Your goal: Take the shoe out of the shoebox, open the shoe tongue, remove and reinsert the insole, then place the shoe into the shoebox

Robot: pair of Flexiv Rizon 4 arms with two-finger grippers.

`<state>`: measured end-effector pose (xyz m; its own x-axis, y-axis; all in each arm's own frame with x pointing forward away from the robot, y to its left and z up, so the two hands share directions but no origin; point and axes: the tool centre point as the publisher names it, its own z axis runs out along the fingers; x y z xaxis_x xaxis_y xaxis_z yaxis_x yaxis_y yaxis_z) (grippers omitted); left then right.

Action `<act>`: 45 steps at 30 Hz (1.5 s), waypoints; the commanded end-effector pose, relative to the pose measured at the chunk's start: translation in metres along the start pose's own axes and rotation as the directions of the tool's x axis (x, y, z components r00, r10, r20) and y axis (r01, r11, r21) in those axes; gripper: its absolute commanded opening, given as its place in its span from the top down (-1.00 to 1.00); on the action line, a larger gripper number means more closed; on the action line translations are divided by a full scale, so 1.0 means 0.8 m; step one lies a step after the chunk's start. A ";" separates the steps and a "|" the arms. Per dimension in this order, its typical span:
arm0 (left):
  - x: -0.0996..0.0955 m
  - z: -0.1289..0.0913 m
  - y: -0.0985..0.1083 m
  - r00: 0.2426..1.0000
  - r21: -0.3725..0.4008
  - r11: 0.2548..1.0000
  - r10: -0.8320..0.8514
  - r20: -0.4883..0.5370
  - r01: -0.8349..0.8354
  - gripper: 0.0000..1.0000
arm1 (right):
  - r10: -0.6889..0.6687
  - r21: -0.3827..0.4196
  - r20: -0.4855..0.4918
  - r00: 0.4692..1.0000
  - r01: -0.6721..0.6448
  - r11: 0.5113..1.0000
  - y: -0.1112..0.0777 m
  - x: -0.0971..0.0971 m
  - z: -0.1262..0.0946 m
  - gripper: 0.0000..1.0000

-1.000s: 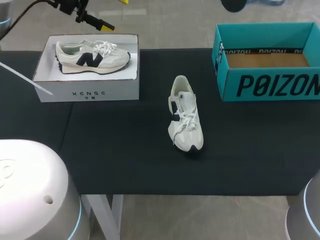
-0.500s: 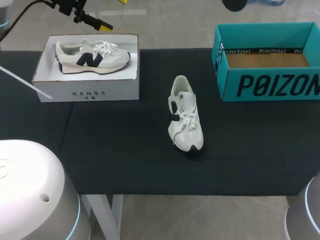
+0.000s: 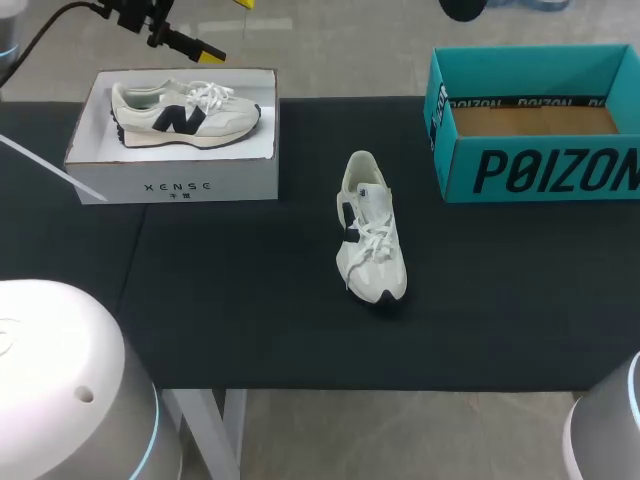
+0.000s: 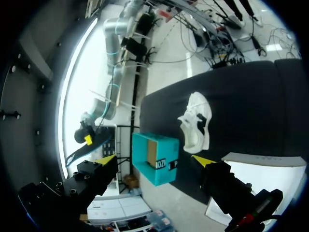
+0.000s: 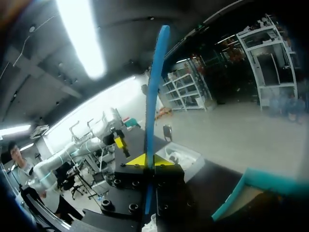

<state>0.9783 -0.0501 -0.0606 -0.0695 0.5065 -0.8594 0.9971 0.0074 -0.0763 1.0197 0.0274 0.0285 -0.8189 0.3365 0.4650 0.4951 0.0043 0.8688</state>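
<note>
robot manipulation lab, single test station. evidence: two robot arms flank a black-topped bench (image 3: 250, 320). left arm (image 3: 60, 380) and right arm (image 3: 610, 430) each show a rounded white-grey housing with a blue light ring. left pincer (image 3: 229, 29) hangs over the bench's far edge, black, cabled, yellow-tipped, fingers spread. laid out well apart on the bench: white shoebox (image 3: 175, 185) holding a boxed sneaker (image 3: 185, 115), a loose sneaker (image 3: 372, 230), an open teal shoebox (image 3: 540, 170).

Matt black cloth table cover (image 3: 250, 320), smooth white cardboard shoebox (image 3: 175, 186), teal cardboard box (image 3: 540, 172), soft fabric shoe (image 3: 372, 240)
</note>
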 end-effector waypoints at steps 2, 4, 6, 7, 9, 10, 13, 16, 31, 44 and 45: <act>-0.001 -0.001 0.000 1.000 0.000 1.000 0.001 -0.004 -0.001 -1.00 | -0.001 -0.011 0.003 1.000 0.001 1.000 -0.002 0.001 0.002 1.00; -0.001 -0.001 0.000 1.000 0.000 1.000 0.001 -0.004 -0.001 -1.00 | -0.001 -0.011 0.003 1.000 0.001 1.000 -0.002 0.001 0.002 1.00; -0.001 -0.001 0.000 1.000 0.000 1.000 0.001 -0.004 -0.001 -1.00 | -0.001 -0.011 0.003 1.000 0.001 1.000 -0.002 0.001 0.002 1.00; -0.001 -0.001 0.000 1.000 0.000 1.000 0.001 -0.004 -0.001 -1.00 | -0.001 -0.011 0.003 1.000 0.001 1.000 -0.002 0.001 0.002 1.00; -0.001 -0.001 0.000 1.000 0.000 1.000 0.001 -0.004 -0.001 -1.00 | -0.001 -0.011 0.003 1.000 0.001 1.000 -0.002 0.001 0.002 1.00; -0.001 -0.001 0.000 1.000 0.000 1.000 0.001 -0.004 -0.001 -1.00 | -0.001 -0.011 0.003 1.000 0.001 1.000 -0.002 0.001 0.002 1.00; -0.001 -0.001 0.000 1.000 0.000 1.000 0.001 -0.004 -0.001 -1.00 | -0.001 -0.011 0.003 1.000 0.001 1.000 -0.002 0.001 0.002 1.00; -0.001 -0.001 0.000 1.000 0.000 1.000 0.001 -0.004 -0.001 -1.00 | -0.001 -0.011 0.003 1.000 0.001 1.000 -0.002 0.001 0.002 1.00; -0.001 -0.001 0.000 1.000 0.000 1.000 0.001 -0.004 -0.001 -1.00 | -0.043 0.012 -0.021 0.999 0.043 0.999 -0.028 -0.020 0.052 1.00; -0.001 -0.001 0.000 1.000 0.000 1.000 0.001 -0.004 -0.001 -1.00 | -0.026 -0.003 -0.045 0.999 0.026 1.000 -0.100 -0.058 0.131 1.00; -0.001 -0.001 0.000 1.000 0.000 1.000 0.001 -0.004 -0.001 -1.00 | -0.017 -0.008 -0.046 0.999 0.017 1.000 -0.106 -0.055 0.136 1.00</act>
<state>0.9777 -0.0501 -0.0604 -0.0694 0.5058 -0.8598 0.9971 0.0076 -0.0759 1.0421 0.0956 -0.0712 -0.8416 0.2922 0.4541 0.4821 0.0274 0.8757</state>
